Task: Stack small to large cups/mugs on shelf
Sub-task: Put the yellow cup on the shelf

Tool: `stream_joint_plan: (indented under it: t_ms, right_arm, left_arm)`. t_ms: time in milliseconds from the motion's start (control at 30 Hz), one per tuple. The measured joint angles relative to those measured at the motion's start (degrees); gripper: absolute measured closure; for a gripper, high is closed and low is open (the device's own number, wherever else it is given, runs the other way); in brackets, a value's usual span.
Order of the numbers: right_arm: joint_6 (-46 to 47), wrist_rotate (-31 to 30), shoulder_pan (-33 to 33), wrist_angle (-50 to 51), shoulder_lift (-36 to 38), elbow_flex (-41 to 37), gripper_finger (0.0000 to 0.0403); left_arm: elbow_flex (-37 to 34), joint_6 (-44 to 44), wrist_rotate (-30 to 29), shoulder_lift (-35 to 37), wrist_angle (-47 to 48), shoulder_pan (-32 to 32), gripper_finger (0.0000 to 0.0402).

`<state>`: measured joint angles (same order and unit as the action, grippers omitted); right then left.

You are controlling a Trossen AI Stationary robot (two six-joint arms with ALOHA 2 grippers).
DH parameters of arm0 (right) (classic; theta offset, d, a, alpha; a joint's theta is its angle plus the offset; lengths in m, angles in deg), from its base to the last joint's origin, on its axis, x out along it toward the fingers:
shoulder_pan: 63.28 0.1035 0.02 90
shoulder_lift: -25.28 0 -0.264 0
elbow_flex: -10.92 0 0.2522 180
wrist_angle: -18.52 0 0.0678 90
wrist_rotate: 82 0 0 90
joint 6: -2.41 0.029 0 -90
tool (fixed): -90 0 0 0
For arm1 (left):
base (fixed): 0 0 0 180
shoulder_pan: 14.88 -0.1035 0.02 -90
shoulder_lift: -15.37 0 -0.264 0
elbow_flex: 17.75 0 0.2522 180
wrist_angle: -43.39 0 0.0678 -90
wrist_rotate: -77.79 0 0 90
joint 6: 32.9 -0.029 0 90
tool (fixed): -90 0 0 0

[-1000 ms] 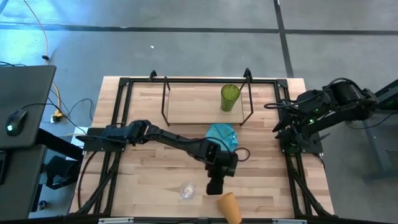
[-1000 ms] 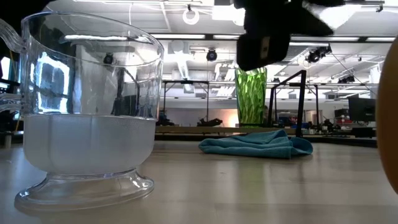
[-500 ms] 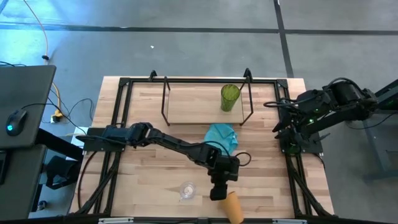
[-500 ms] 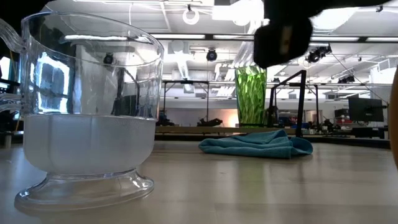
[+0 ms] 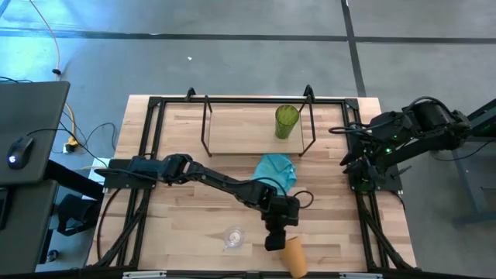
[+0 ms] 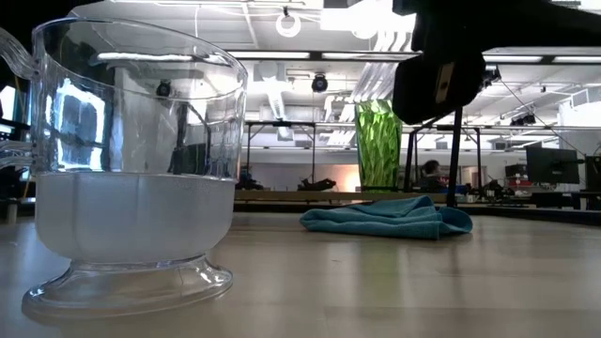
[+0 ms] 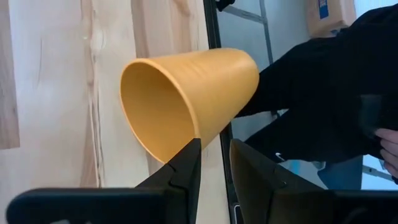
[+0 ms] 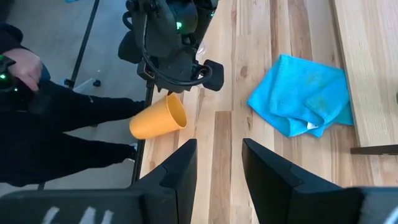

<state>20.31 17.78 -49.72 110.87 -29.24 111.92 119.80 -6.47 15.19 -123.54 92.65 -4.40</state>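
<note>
The orange cup (image 5: 294,257) lies on its side at the table's near edge, mouth toward the far side; it also shows in the left wrist view (image 7: 186,102) and the right wrist view (image 8: 157,118). My left gripper (image 5: 276,237) hangs open right at its rim, slanting down. The small clear glass cup (image 5: 233,237) stands upright left of it and looms large in the low view (image 6: 131,169). The green tumbler (image 5: 286,122) stands on the shelf (image 5: 240,130). My right gripper (image 8: 219,163) waits open, high at the table's right side. My left gripper (image 7: 214,149) comes slanting down from the far side at the orange cup's rim (image 7: 184,138). One fingertip (image 7: 193,152) shows against the rim's edge, the other (image 7: 241,155) beside the outer wall. Whether they touch the cup I cannot tell.
A turquoise cloth (image 5: 277,170) lies crumpled between the shelf and my left arm. The black table frame (image 5: 147,186) runs along the table's edges. A person in dark clothes (image 8: 50,137) stands just beyond the near edge, close to the orange cup.
My left gripper has gone down and toward the table's near right, coming up to the orange cup's mouth. The cup has shifted a little toward the right and has gone out of the low view.
</note>
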Motion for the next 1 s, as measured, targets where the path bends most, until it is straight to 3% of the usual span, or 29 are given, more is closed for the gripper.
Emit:
stream_joint_plan:
  t_ms: [567, 767, 1000]
  right_arm:
    - [-0.2, 0.1, 0.0, 0.0, 0.3, 0.0, 0.0284]
    - [1.3, 0.4, 0.0, 0.0, 0.3, 0.0, 0.0284]
    - [8.5, 4.3, 0.0, 9.0, 0.2, 0.0, 0.0284]
  left_arm:
    - [0.0, 4.5, 1.5, -4.7, -10.9, -0.7, 0.0325]
    - [0.0, 4.0, -3.4, -4.7, -12.5, -2.0, 0.0325]
    - [0.0, 3.2, -3.5, -4.7, -11.7, -3.1, 0.0325]
